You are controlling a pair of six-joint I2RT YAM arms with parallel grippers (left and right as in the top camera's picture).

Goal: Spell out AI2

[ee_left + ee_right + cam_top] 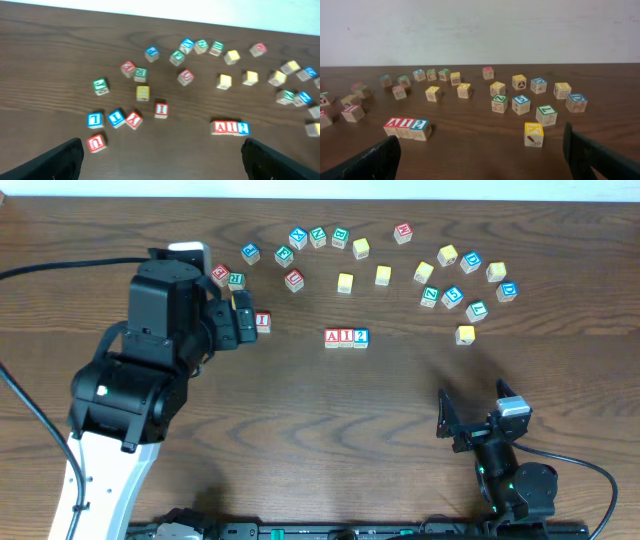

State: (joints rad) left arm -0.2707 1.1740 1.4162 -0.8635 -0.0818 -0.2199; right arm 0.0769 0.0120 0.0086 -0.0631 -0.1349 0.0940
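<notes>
Where they touch, three blocks (346, 337) read AI2.

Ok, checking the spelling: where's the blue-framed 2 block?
Overhead, the blue-framed wooden 2 block sits mid-table, right end of the row, touching the red-framed I block.

My overhead camera looks straight down on the table (300, 410), the AI2 row (346, 337) near mid-frame. The left wrist camera hangs high to that row's left, tilted toward the far edge. The right wrist camera sits low on its near right, looking almost level across, and all three share the row.
</notes>
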